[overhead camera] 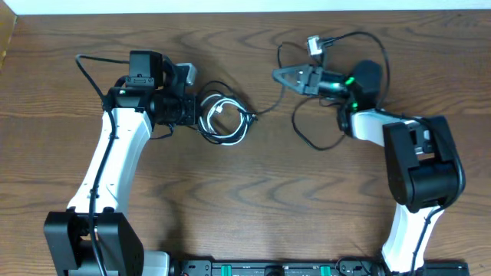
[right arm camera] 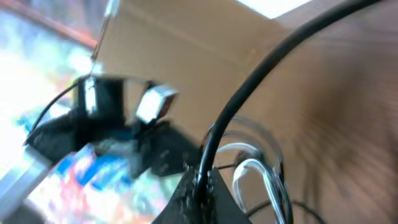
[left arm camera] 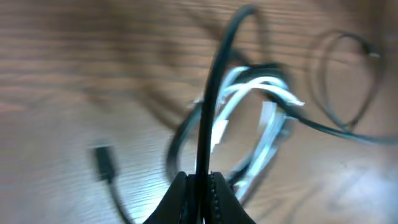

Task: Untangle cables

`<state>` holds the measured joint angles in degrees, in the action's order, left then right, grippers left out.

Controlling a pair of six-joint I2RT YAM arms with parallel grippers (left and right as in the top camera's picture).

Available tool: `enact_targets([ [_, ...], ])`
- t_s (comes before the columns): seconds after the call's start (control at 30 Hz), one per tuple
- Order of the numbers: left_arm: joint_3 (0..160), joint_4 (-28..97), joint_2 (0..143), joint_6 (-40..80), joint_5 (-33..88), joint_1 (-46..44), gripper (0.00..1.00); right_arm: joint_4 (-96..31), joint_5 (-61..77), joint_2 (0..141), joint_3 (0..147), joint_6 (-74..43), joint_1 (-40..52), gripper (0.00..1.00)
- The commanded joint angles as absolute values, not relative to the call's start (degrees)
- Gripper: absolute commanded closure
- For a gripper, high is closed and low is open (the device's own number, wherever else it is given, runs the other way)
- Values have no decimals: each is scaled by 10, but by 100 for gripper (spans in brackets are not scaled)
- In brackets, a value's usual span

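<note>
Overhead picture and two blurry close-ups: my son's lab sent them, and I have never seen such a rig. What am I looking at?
A left arm and a right arm, both robots, stand at a wooden table. The overhead picture looks down on both. The other two come from cameras on their wrists, so each shows its own pincer tips at the bottom. From the left gripper hangs a coiled white cable, tangled with black cable. The left gripper is pinched shut on that black cable; the right gripper pinches a black strand. Whether it is the same cord, I cannot tell.
</note>
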<state>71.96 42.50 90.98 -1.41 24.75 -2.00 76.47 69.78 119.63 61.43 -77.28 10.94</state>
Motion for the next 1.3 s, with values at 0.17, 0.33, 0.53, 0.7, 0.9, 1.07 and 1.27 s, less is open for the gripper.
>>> enact_targets([
  [0.17,725,435,906,79,94,-19,92,896,824,1193,617,-983,13,99],
  [0.33,722,434,907,79,93,-19,92,771,833,1194,617,-953,-30,98],
  [0.53,721,434,907,78,94,-19,92,474,686,1194,617,-708,-22,99],
  [0.7,721,442,907,78,93,-19,92,339,627,1194,617,-542,-2,99],
  [0.9,710,443,907,79,5,-19,92,151,576,1193,620,-517,-62,99],
  [1.07,703,438,912,85,6,-19,92,46,576,1193,623,-451,-131,98],
  [1.27,703,434,926,85,6,-19,92,-196,528,1175,720,-287,-144,98],
])
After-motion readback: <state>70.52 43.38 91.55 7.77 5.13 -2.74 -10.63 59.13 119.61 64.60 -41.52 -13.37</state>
